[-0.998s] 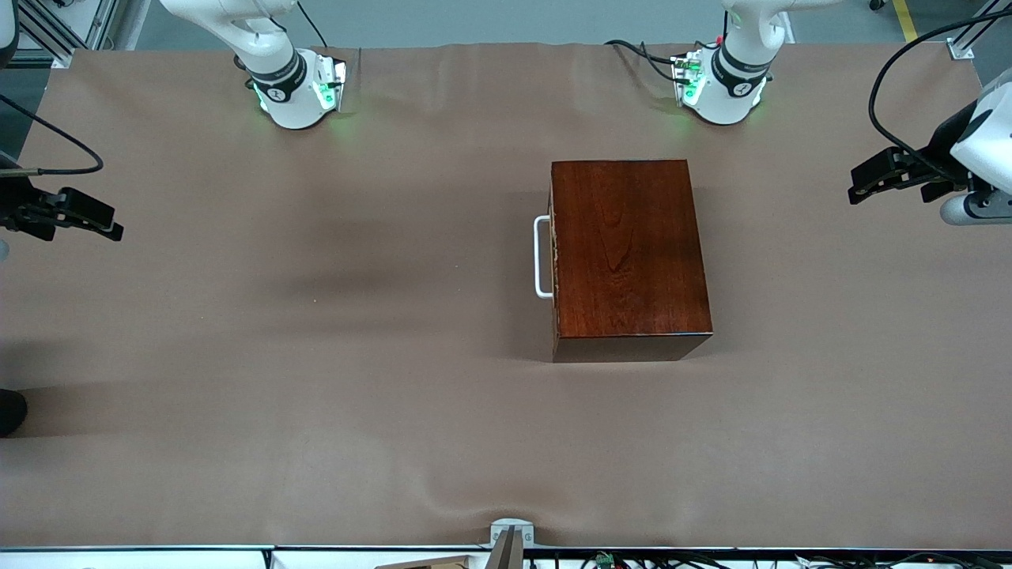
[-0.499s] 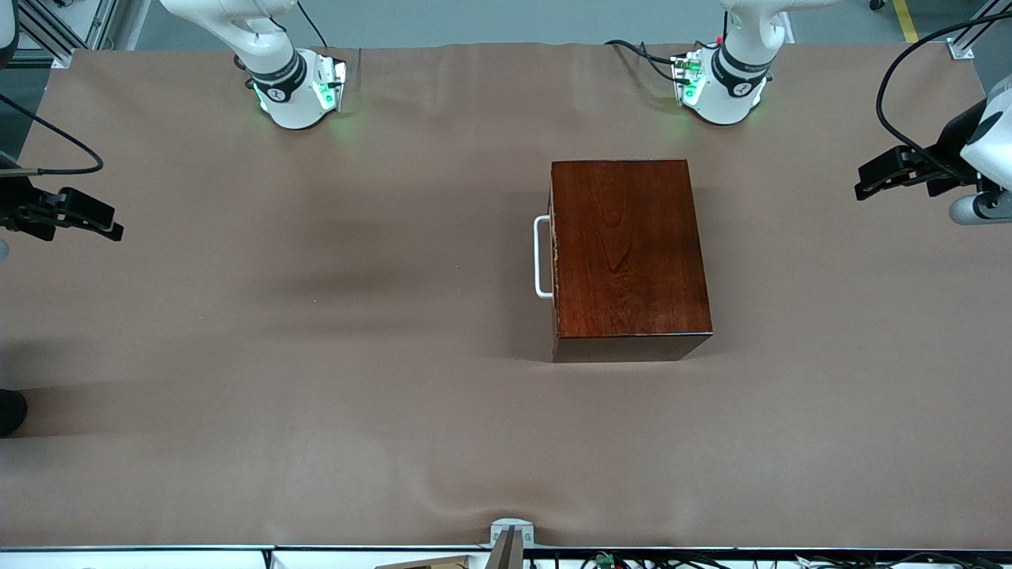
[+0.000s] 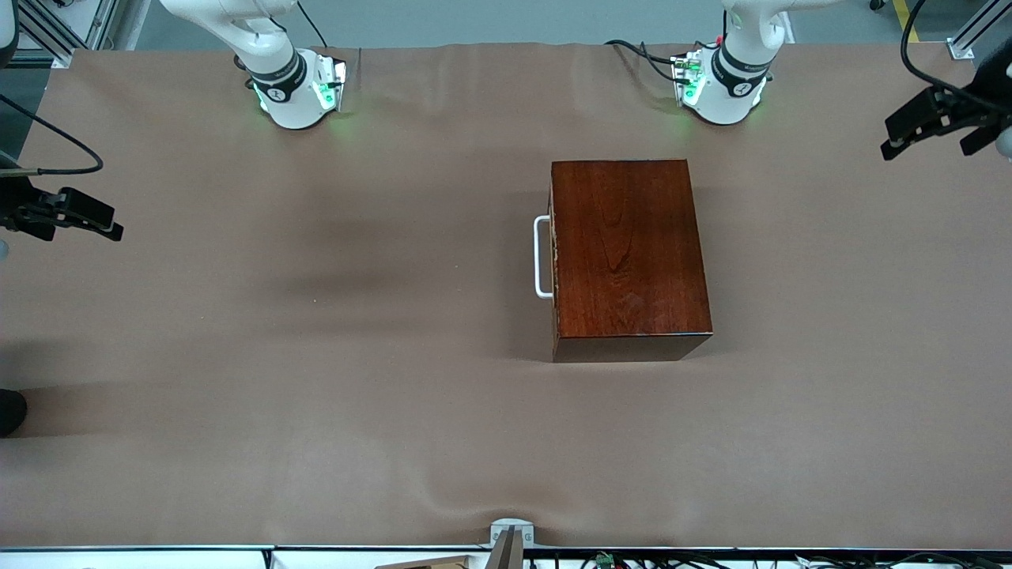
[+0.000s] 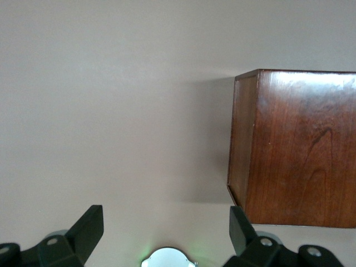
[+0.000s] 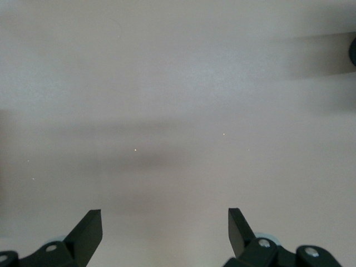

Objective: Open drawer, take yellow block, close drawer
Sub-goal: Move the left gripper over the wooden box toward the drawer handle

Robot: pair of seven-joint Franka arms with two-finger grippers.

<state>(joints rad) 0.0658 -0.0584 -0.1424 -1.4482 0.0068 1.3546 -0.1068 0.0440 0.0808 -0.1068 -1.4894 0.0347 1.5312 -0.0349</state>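
While both my arms hang out at the ends of the tabletop (image 3: pixel 316 379), the mahogany box (image 3: pixel 628 253) sits alone on the brown cover between them, closer to my left arm's end. Drawer (image 3: pixel 554 257) pushed fully in; its front faces my right arm's end, white handle (image 3: pixel 541 258) standing off it.

Left gripper (image 3: pixel 909 134) up in the air over the tabletop's edge at its own end, well apart from the box. Fingers (image 4: pixel 89 225) spread wide, nothing between them. Left wrist view shows one corner and the top of the box ahead of those fingers, clear of them.

Right gripper (image 3: pixel 99 221) over the opposite end, waiting, well apart from the handle. Fingers (image 5: pixel 92 225) wide apart, empty; only bare cover and soft shadows under them.

Yellow block: not visible in any view. Possibly inside the shut drawer, but I cannot tell from here.
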